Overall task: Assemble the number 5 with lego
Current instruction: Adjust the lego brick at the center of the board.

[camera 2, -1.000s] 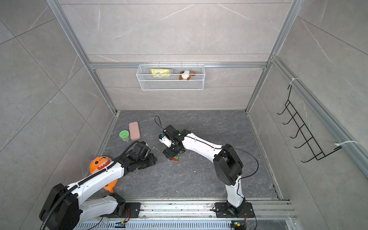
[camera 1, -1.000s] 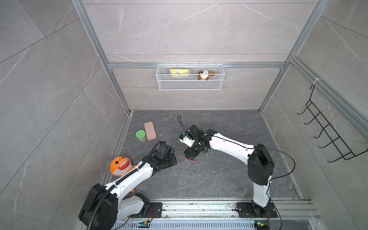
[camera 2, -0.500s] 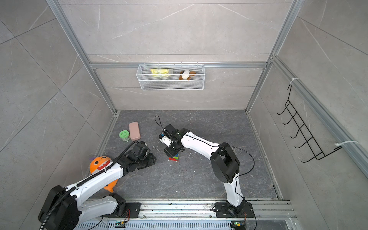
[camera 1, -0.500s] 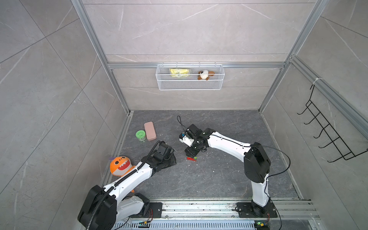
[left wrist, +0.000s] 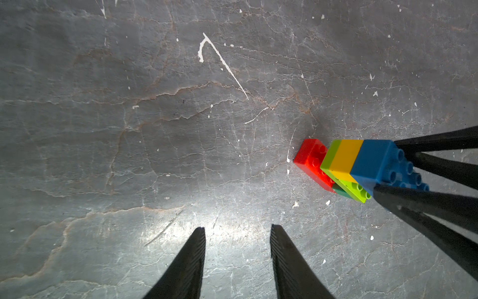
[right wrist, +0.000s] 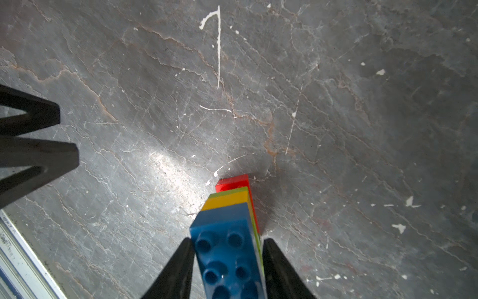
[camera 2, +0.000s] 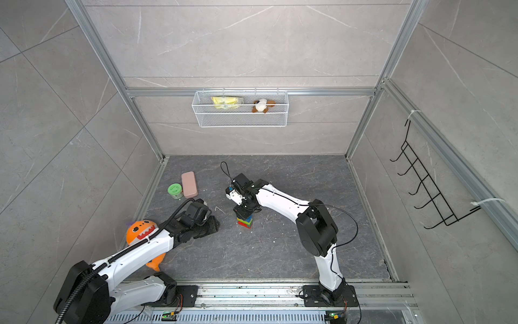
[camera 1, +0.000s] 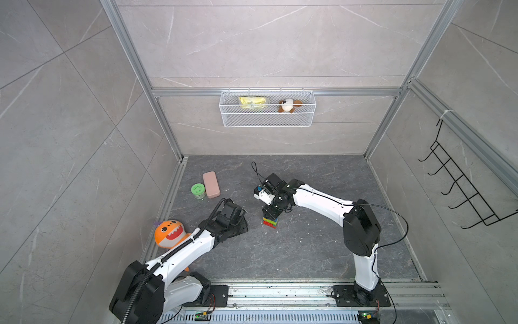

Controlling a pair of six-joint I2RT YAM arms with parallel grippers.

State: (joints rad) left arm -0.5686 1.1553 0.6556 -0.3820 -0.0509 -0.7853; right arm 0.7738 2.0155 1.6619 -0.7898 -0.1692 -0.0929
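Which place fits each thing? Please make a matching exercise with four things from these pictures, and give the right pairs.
Things:
1. blue brick
2. red brick
3. pink block
4. small plush toy

Places:
A. in the wire basket on the back wall
B. lowest in the stack, on the floor
C. top of the stack, gripped by the right gripper
D. on the floor beside the green round tub

Pairs: 1-C, 2-B, 3-D, 4-A
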